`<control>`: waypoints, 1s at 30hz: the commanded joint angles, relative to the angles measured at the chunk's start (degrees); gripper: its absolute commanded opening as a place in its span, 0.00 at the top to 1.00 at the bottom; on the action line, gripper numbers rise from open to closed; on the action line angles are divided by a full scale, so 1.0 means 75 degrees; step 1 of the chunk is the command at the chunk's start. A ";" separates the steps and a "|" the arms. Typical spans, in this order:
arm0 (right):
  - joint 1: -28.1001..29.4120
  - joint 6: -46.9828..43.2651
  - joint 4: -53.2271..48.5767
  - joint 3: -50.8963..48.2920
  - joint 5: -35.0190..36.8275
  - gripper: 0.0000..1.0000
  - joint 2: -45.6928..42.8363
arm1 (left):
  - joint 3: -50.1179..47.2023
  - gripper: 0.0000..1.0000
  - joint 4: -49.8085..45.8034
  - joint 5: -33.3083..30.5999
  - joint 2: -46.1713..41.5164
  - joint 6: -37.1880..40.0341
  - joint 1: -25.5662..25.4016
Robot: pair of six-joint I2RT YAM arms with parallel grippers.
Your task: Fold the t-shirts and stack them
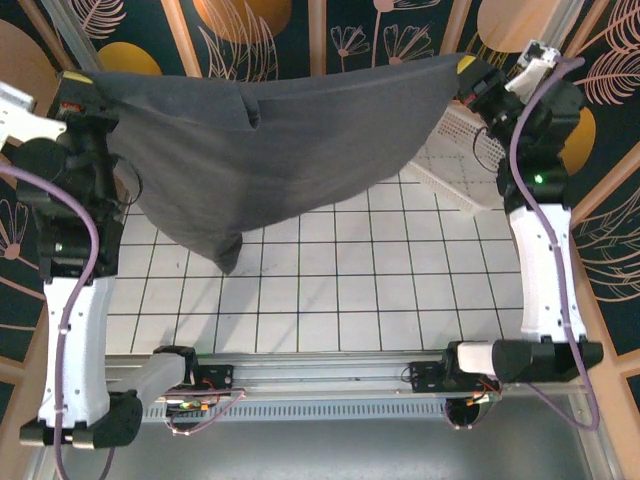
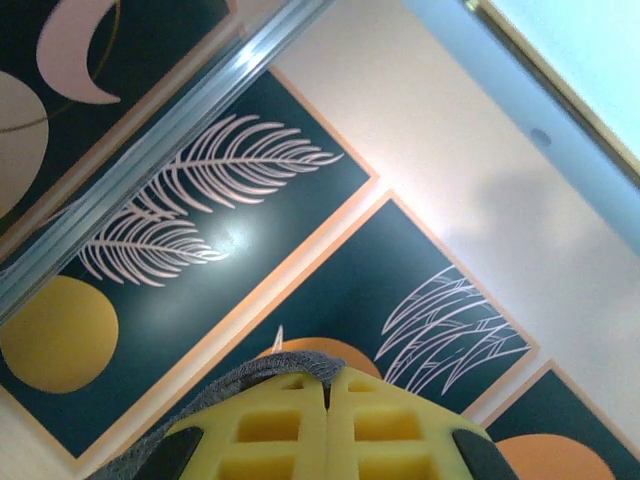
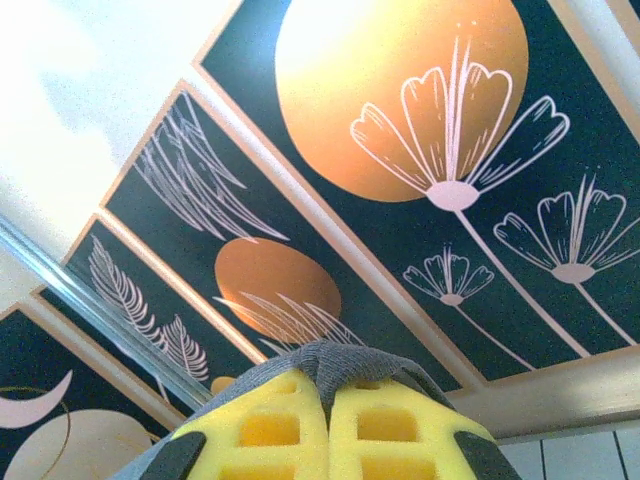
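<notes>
1. The left gripper has its yellow jaws pressed together on a pinch of grey cloth, and the right gripper is clamped the same way on another pinch
2. The t-shirt hangs in the air between the 2 arms, above the tiled table, with the white basket at the far right
3. Its taut top edge runs left to right from gripper to gripper; the cloth sags below, lowest nearer the left arm, so laying it flat likely needs both arms lowering together
</notes>
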 commanded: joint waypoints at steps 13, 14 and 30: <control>-0.0103 -0.0448 0.0540 -0.0547 0.0494 1.00 -0.1056 | 0.0127 1.00 0.0386 -0.1012 -0.0444 0.0091 0.0071; -0.0100 -0.0403 0.0515 -0.0342 0.0429 1.00 -0.0653 | 0.0332 1.00 0.0198 -0.0960 -0.0087 0.0044 0.0072; 0.0660 -0.0867 -0.4043 0.7126 -0.0535 0.41 0.8156 | 0.4595 0.23 -0.2029 0.1698 0.7787 -0.0055 0.0670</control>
